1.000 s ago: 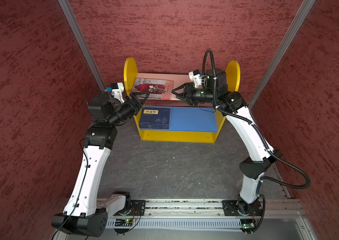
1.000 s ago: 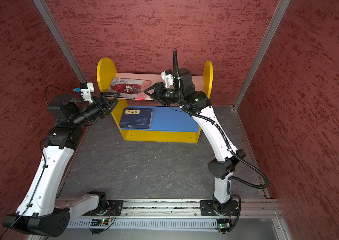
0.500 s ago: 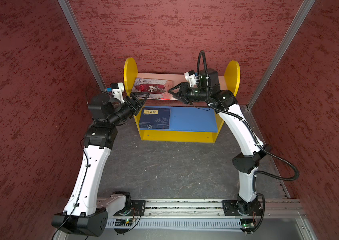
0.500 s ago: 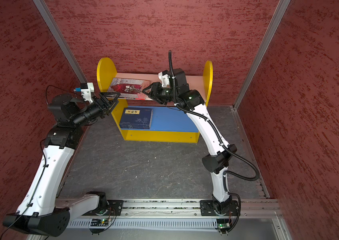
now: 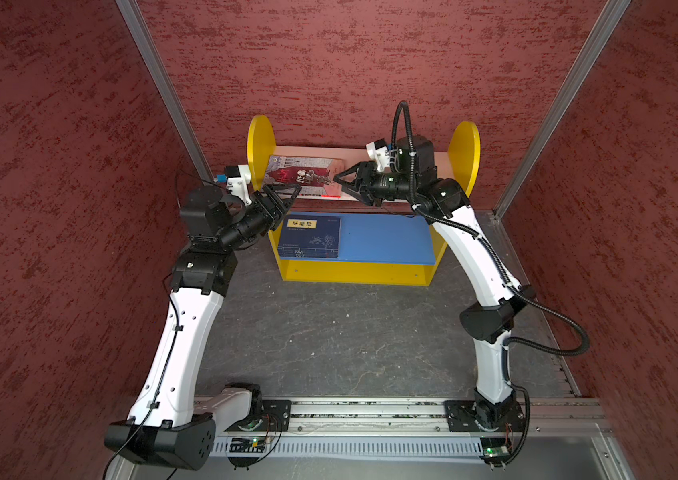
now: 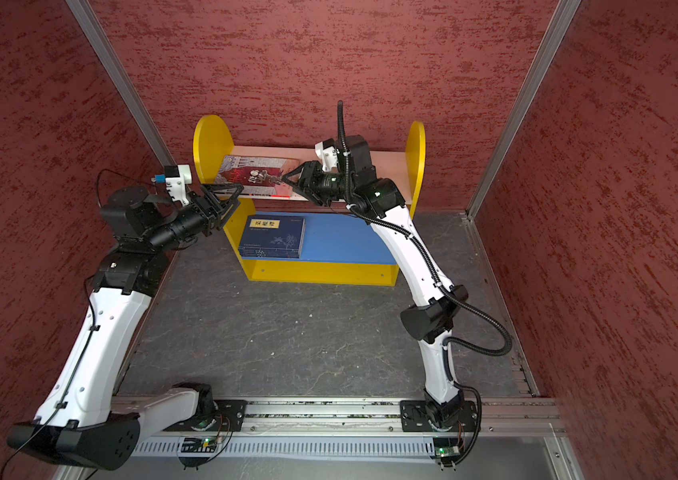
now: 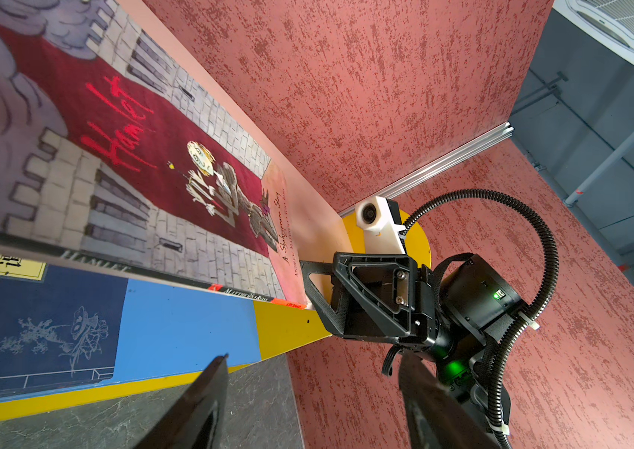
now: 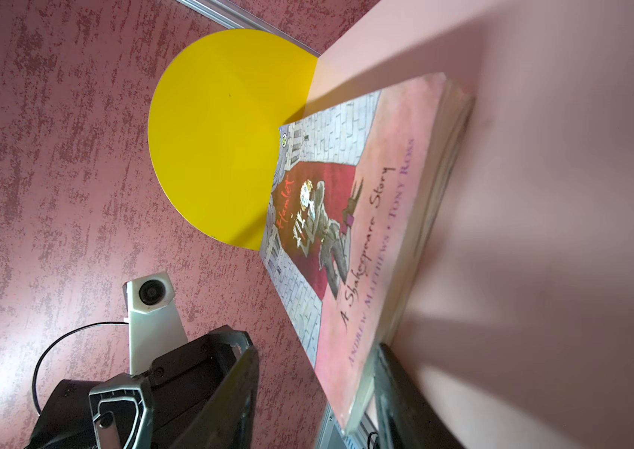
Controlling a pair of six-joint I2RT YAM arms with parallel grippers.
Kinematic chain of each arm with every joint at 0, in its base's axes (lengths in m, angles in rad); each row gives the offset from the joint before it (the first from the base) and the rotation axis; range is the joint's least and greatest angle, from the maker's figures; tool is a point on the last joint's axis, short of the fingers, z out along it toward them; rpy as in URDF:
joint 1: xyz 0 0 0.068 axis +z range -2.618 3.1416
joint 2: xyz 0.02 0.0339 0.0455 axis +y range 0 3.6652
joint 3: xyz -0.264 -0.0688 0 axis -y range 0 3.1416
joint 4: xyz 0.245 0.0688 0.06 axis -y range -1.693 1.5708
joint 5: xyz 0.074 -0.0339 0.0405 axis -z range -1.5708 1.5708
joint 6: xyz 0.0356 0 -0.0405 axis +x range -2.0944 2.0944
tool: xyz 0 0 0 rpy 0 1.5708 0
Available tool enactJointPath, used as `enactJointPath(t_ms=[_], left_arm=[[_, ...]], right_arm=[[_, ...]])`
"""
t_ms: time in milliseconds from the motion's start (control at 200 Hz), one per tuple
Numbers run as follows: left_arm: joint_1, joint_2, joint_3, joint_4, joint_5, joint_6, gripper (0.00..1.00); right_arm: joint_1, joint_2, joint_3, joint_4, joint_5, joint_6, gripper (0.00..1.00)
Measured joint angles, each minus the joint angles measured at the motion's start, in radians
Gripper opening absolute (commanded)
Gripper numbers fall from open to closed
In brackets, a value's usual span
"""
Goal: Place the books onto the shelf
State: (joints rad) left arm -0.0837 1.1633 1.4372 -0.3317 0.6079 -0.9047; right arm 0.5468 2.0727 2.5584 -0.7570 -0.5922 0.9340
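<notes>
Right end effector point(image 5: 340, 187): jaws parted and clamping nothing, with the near corner of the pink illustrated book point(image 5: 302, 176) at its tips. We see that book lying flat on the upper board of the shelf point(image 5: 354, 272). Left end effector point(image 5: 293, 198): likewise released and empty. A navy book point(image 5: 310, 237) lies flat on the lower board, near and below it. We find no book on the table point(image 5: 329, 332). How many volumes lie beneath each cover we cannot tell. We judge the task nearly complete, with only squaring-up left.
</notes>
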Motion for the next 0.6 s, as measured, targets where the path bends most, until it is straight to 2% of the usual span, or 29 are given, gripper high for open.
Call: enactJointPath(t_ms=[466, 601], left_arm=[[-0.016, 0.051, 0.001, 0.028, 0.0, -0.008, 0.7], [-0.024, 0.062, 0.001, 0.037, 0.0, -0.02, 0.7]], right_arm=[[-0.012, 0.002, 0.005, -0.001, -0.003, 0.001, 0.51], [-0.014, 0.002, 0.01, -0.001, 0.006, -0.023, 0.54]])
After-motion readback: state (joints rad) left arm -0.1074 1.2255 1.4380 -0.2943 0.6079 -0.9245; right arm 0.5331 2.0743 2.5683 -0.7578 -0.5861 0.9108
